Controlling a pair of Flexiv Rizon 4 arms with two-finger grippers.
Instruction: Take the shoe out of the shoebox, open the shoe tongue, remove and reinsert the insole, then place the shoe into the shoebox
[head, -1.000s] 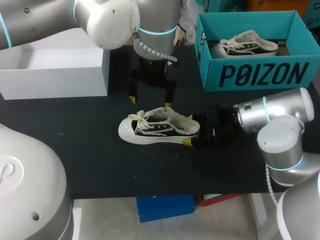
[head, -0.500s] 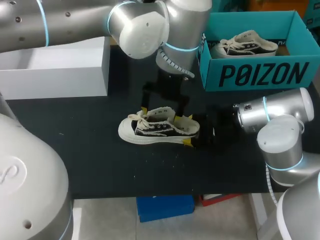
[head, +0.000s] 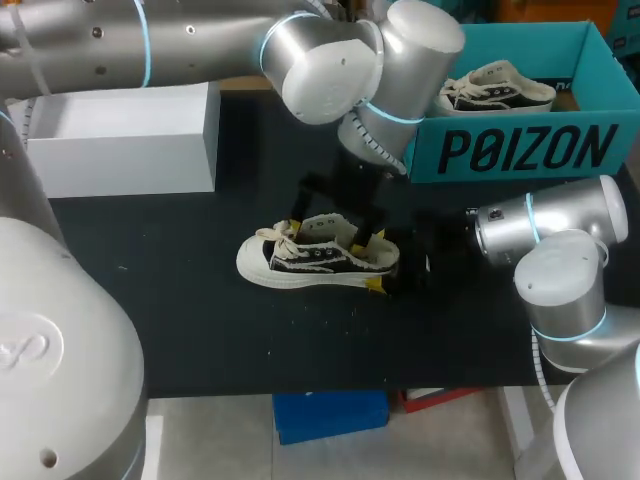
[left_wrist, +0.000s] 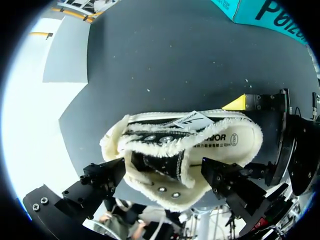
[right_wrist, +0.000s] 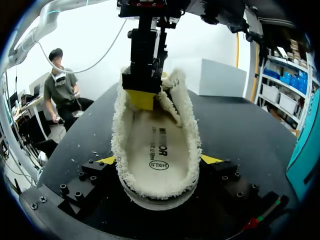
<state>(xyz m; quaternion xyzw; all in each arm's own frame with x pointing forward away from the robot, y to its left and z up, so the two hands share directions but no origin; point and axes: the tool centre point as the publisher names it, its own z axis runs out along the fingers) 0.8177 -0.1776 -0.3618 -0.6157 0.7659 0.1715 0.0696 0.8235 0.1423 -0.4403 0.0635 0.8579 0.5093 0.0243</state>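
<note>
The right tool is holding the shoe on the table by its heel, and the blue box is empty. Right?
Not quite: the blue box is not empty, a second shoe lies in it, as the head view shows. The right tool does hold the shoe on the table by its heel.

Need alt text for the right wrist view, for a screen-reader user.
A sneaker with fuzzy cream edging lies on the black table, heel toward the camera. The right gripper is clamped on both sides of the heel, and the printed insole is in plain sight. Ahead, the left gripper hangs from above with one yellow tip at the tongue.
</note>
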